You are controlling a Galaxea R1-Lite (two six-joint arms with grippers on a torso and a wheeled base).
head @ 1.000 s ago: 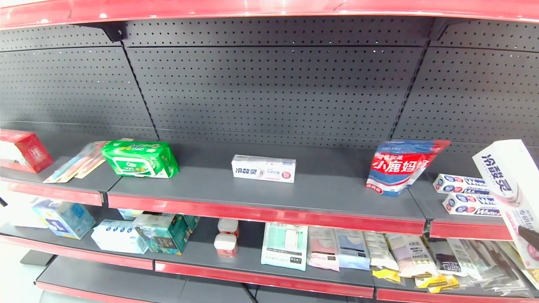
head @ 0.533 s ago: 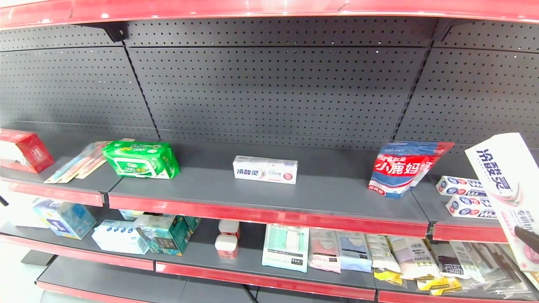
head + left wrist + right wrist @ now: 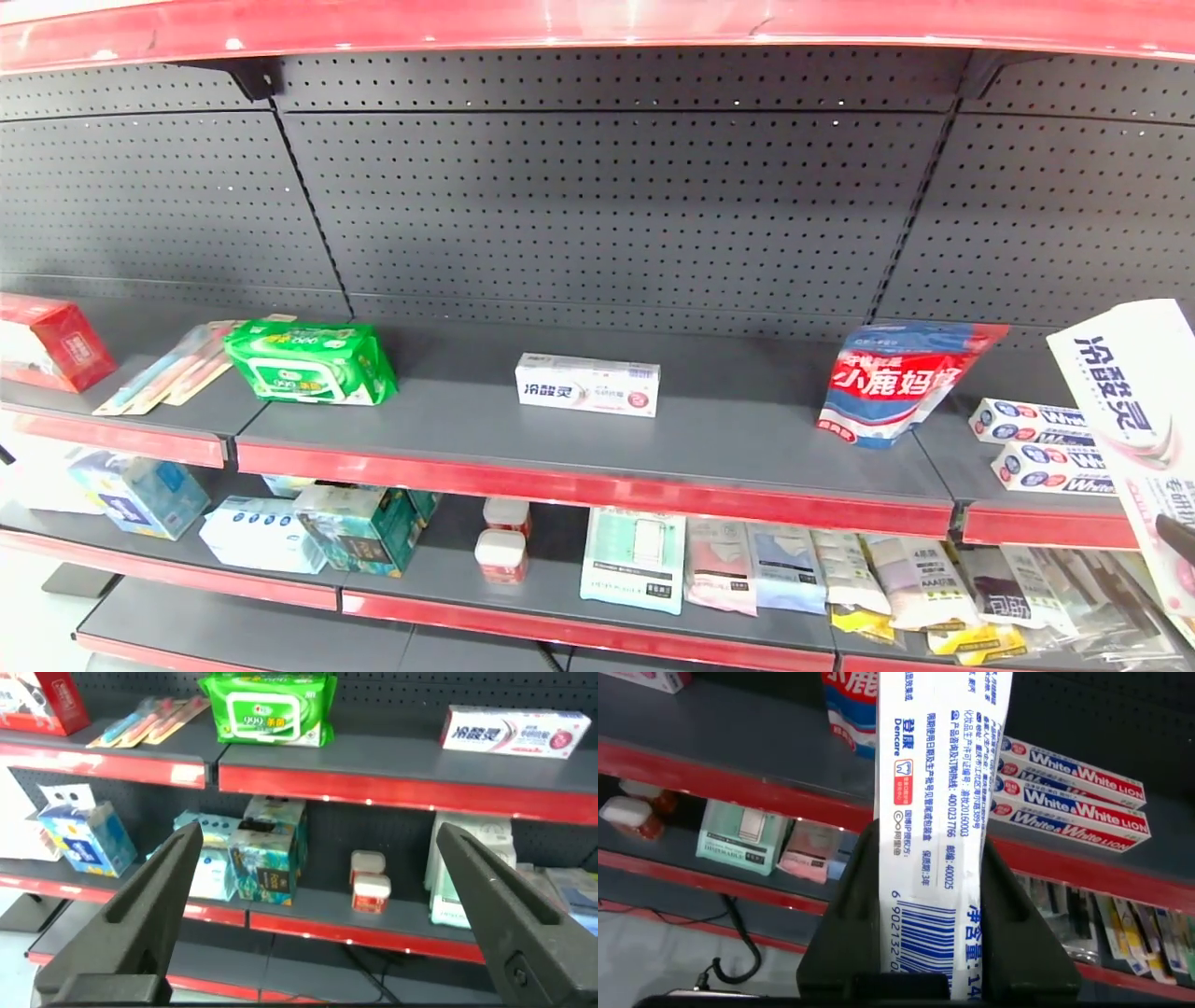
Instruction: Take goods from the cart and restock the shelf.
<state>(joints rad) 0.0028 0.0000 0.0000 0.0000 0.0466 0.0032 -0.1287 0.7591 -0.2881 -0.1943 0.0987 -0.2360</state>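
My right gripper (image 3: 936, 873) is shut on a long white toothpaste box (image 3: 938, 793), held upright; in the head view the same box (image 3: 1134, 420) stands tilted at the far right, in front of the shelf edge, with one dark finger (image 3: 1176, 537) across its lower part. A matching toothpaste box (image 3: 587, 385) lies flat in the middle of the grey shelf (image 3: 597, 439). My left gripper (image 3: 318, 905) is open and empty, held low in front of the lower shelves; the matching box (image 3: 519, 730) shows above it.
A green wipes pack (image 3: 308, 362), toothbrushes (image 3: 168, 366) and a red box (image 3: 51, 341) sit at the shelf's left. A red-blue pouch (image 3: 887, 378) and two toothpaste boxes (image 3: 1041, 443), one in front of the other, are at the right. Lower shelves hold tissue packs (image 3: 261, 534), jars (image 3: 495, 551) and sachets (image 3: 840, 574).
The head camera has shifted a little, so the shelf sits lower in view. The held toothpaste box stays at the far right, barely moved.
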